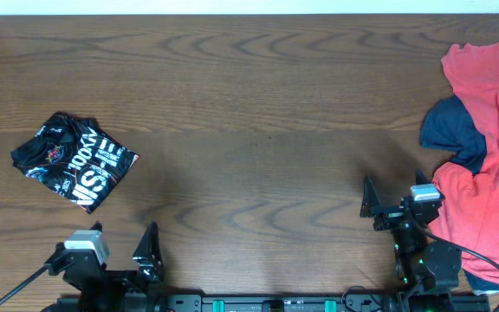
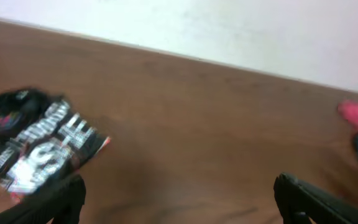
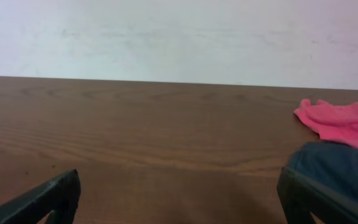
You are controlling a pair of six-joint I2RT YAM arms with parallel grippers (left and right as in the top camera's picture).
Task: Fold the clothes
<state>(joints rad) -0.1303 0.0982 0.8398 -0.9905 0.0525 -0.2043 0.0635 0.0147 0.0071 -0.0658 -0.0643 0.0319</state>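
Observation:
The black jersey [image 1: 74, 160] with white lettering lies folded into a small bundle at the left of the table. It also shows blurred at the left of the left wrist view [image 2: 33, 146]. My left gripper [image 1: 124, 247] is open and empty near the front edge, in front of and to the right of the jersey. In its own view the jaws [image 2: 179, 199] are spread wide over bare wood. My right gripper [image 1: 395, 198] is open and empty at the front right, its jaws [image 3: 179, 199] also wide apart over bare wood.
A coral-red T-shirt [image 1: 488, 130] and a navy-blue garment [image 1: 449, 130] lie heaped at the right edge, next to my right arm. They also show at the right of the right wrist view, red shirt [image 3: 344, 121] and navy garment [image 3: 334, 165]. The wooden table [image 1: 258, 113] spans the view.

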